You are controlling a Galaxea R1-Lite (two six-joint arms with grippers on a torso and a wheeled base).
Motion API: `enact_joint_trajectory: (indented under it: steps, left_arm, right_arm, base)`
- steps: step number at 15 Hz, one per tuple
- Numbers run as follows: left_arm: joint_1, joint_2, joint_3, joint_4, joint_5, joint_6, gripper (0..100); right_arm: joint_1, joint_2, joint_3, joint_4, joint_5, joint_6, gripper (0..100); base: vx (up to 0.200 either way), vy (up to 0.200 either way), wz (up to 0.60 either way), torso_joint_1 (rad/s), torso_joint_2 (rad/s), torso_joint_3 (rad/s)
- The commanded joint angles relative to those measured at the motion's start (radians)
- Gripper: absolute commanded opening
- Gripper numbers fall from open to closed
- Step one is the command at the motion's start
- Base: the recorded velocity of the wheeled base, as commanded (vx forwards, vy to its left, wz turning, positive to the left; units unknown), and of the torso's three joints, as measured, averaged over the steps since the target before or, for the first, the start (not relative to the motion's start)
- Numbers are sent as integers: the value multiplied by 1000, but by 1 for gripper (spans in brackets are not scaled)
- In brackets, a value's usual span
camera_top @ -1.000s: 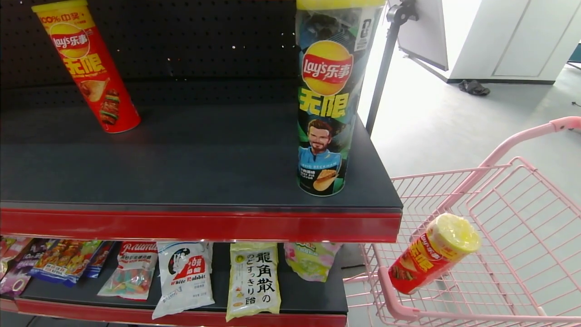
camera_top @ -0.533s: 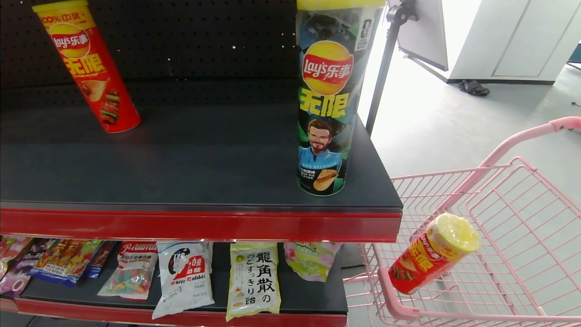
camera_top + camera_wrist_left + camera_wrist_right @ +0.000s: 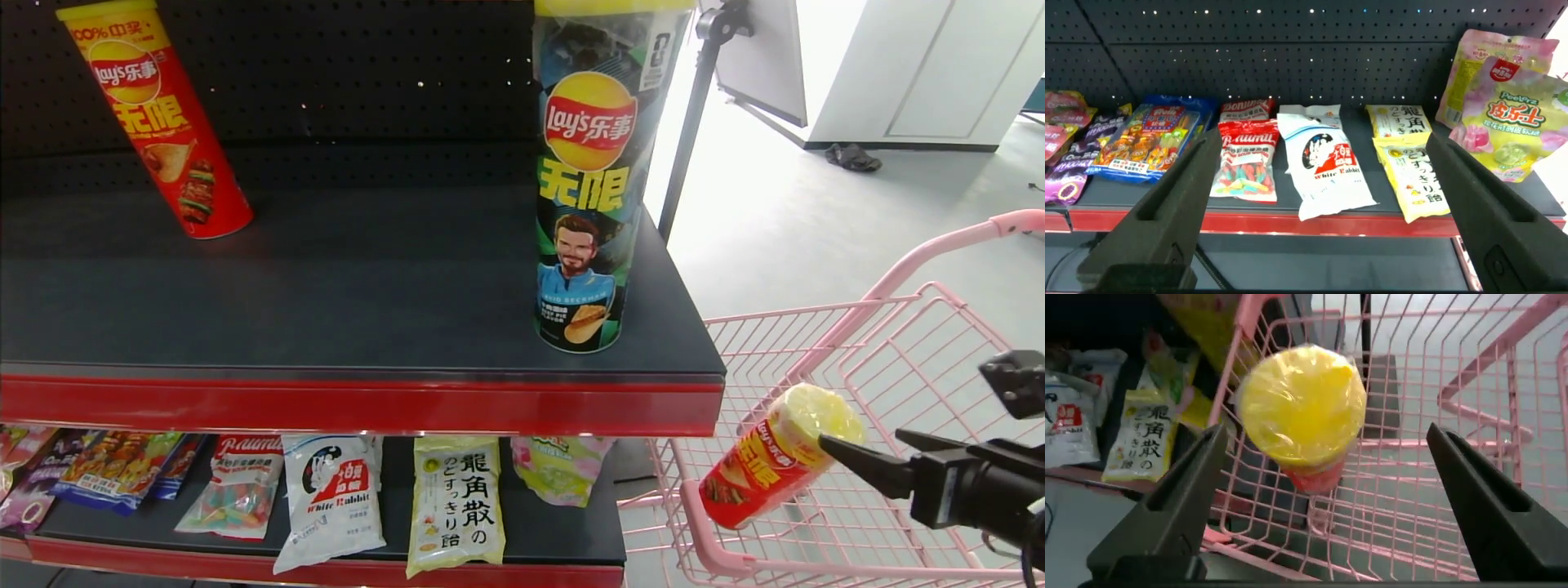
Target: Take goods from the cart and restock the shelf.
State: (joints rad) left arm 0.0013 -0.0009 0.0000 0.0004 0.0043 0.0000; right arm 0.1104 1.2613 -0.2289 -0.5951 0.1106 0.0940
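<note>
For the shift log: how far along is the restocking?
Done: two chip cans stand on the upper shelf, a red can back left and a dark can front right. In hand: nothing yet; the right hand is open, aimed at the yellow lid of the leaning can in the cart. Left: grip that can and shelve it.

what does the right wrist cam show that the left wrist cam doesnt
The right wrist view adds the red chip can with its yellow lid, tilted in the pink cart, seen between the open fingers of the right gripper. The left wrist view adds the pegboard back, the red gummy bags and the blue and purple bags on the lower shelf, framed by the open left gripper. Both take in the white bag and the yellow bag beside it on that shelf.
</note>
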Motion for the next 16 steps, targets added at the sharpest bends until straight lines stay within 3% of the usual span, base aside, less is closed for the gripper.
enact_joint_trajectory:
  steps: [1, 8, 16]
  left_arm:
    - [0, 1, 0, 0, 0, 0, 100]
    - [0, 1, 0, 0, 0, 0, 100]
    - [0, 1, 0, 0, 0, 0, 100]
  right_arm:
    - [-18, 225, 17, -37, 1, -7, 100]
    - [49, 271, -55, -37, 1, -13, 100]
    - [43, 316, -119, -35, 1, 13, 100]
  base:
    - [0, 0, 0, 0, 0, 0]
    - [0, 0, 0, 0, 0, 0]
    - [0, 0, 0, 0, 0, 0]
